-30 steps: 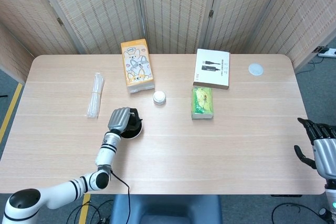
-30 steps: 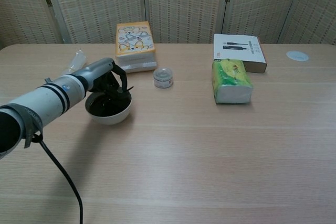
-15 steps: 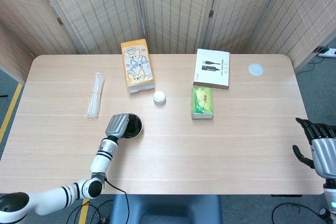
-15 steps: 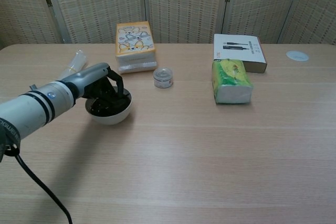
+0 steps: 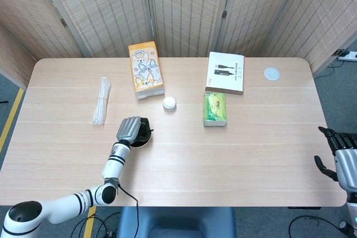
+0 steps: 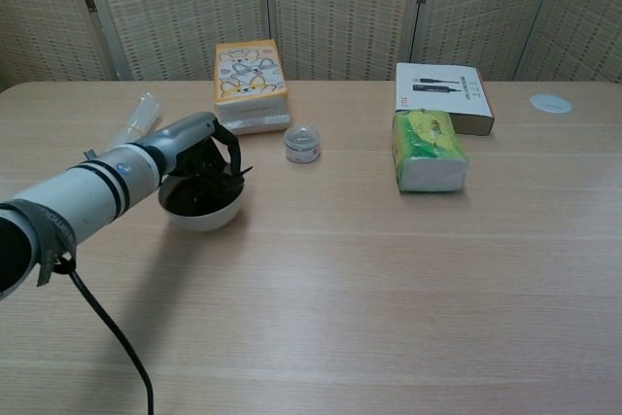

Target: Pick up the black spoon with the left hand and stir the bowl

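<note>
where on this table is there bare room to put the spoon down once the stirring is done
The widest bare stretch is the table's near half, from right of the bowl to the right hand, in front of the green tissue pack. It is crowded behind the bowl, around the orange tissue pack, small jar and plastic sleeve.

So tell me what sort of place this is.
Probably an indoor lab or office corner set up for robot trials, not a kitchen. Woven folding screens fence off a plain wooden table, and the things on it are assorted props: a boxed cable, tissue packs, a bowl.
</note>
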You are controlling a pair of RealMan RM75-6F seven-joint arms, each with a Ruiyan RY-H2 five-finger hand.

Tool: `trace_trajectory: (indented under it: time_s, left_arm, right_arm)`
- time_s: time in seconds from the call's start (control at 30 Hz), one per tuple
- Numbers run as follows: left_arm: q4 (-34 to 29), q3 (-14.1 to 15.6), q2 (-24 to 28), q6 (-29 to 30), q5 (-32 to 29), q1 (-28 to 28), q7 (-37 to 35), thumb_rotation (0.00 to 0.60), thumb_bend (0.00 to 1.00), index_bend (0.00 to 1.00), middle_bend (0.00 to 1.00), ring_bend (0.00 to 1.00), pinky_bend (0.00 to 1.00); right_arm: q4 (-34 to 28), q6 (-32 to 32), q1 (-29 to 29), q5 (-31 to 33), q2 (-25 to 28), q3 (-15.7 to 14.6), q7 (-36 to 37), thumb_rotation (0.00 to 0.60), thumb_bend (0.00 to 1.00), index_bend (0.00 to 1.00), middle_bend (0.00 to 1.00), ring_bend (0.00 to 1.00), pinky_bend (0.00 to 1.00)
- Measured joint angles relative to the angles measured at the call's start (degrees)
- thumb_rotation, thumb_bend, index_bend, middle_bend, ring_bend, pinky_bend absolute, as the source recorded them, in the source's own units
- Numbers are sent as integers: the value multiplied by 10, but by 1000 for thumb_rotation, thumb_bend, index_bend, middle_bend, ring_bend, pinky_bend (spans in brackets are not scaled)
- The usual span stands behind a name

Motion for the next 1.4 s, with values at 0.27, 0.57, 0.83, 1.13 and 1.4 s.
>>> trace_trajectory:
  time_s: [0.27,0.57,0.83,1.13,1.4]
  left_arm:
    - [8,-3,13,1,-6,7,-2,600,471,658,952,929,1000]
    - [-59,19,52,21,30,38,-24,600,471,657,952,929,1000]
    - [-82,29,46,27,46,36,-21,600,471,656,952,929,1000]
    - [-35,3,17,6,10,7,-7,600,472,656,952,929,1000]
    - [9,-9,3,-10,-16,-7,1,600,471,656,952,929,1000]
  right_arm:
    - [2,1,-2,1,-1,0,2,600,257,174,229,275,238]
    - [5,3,-1,-4,-2,0,6,600,257,174,229,276,238]
    - [5,8,-7,-3,-1,-2,8,600,257,174,229,276,238]
    - [8,13,-13,0,0,-1,13,600,256,174,229,278,238]
    - [10,13,-12,0,-2,1,14,600,257,174,229,278,238]
